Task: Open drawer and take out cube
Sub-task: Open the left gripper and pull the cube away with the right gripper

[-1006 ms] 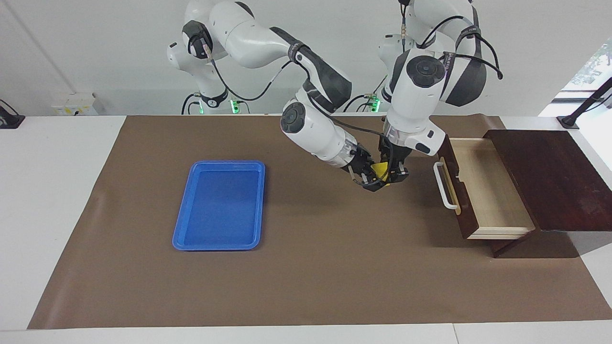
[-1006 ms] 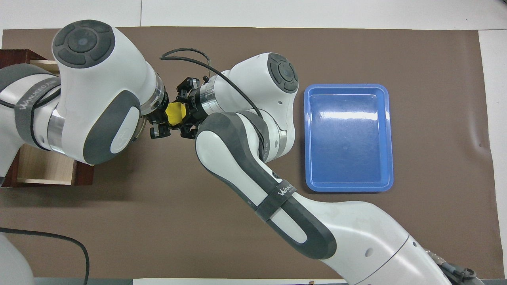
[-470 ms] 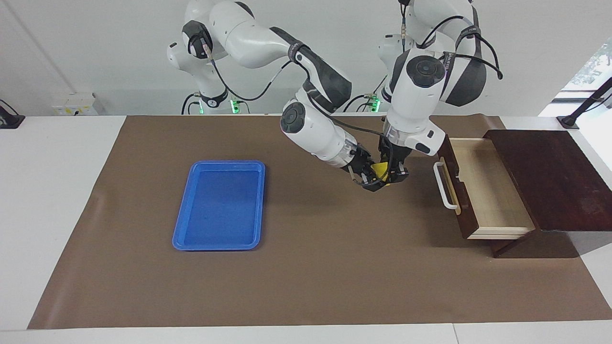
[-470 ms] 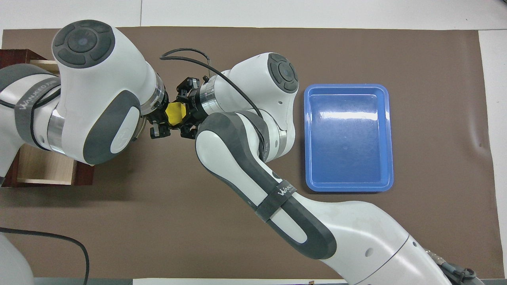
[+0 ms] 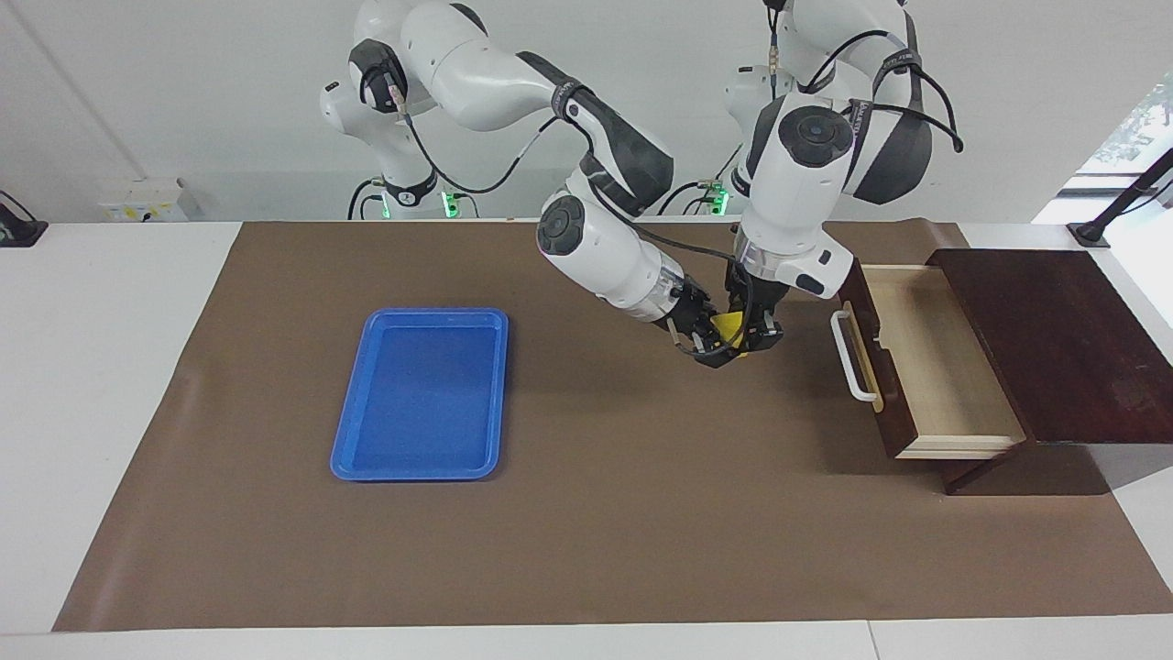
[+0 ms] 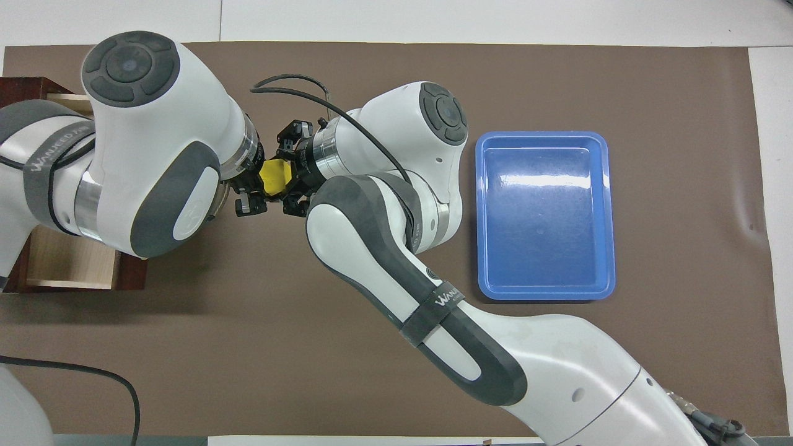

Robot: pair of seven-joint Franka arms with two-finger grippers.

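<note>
Bright, even light; glare streaks the blue tray (image 6: 545, 179) (soft shadows below arms)

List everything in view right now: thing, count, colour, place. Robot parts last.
drawer: 1, dark brown front with white handle, pale wood inside, pulled open at the left arm's end of the table; nothing seen inside.
wooden box: 1, dark brown, holds the drawer.
cube: 1, yellow, up in the air between both grippers, over the mat in front of the drawer.
tray: 1, blue, on the mat toward the right arm's end.
mat: 1, brown, covers the table.
left gripper: 1, black, at the cube.
right gripper: 1, black, at the cube.
</note>
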